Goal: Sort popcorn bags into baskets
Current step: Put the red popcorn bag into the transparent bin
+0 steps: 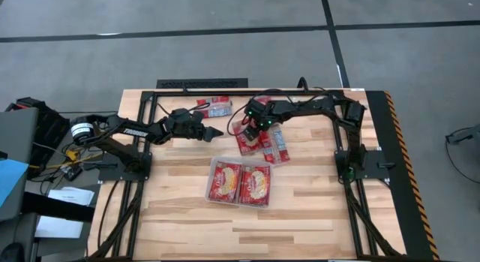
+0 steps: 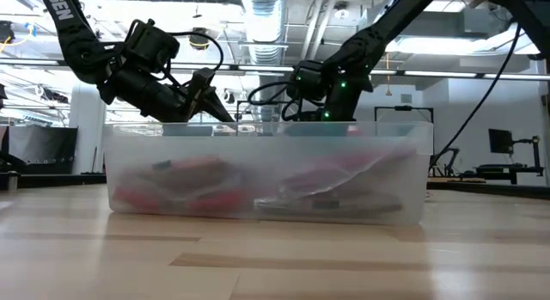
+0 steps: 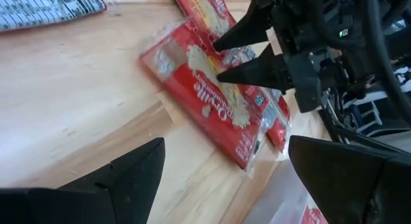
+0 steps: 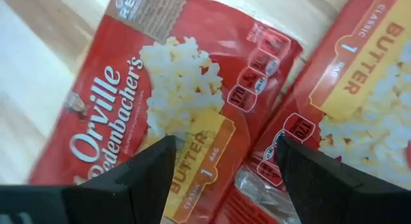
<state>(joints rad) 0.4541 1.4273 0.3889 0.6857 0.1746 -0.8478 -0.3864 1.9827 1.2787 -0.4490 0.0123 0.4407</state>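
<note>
I see popcorn bags (image 1: 259,142) piled mid-worktop, just beyond the clear basket (image 1: 212,193) holding two more. My right gripper (image 1: 250,128) hangs spread wide over them; my left gripper (image 1: 213,132), also wide, waits beside.

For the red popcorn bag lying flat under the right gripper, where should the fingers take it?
Probably from straight above, by its free long edge. The popcorn bag lies flat on the table, and a neighbouring bag crowds its other side. The right gripper hangs open above it.
</note>
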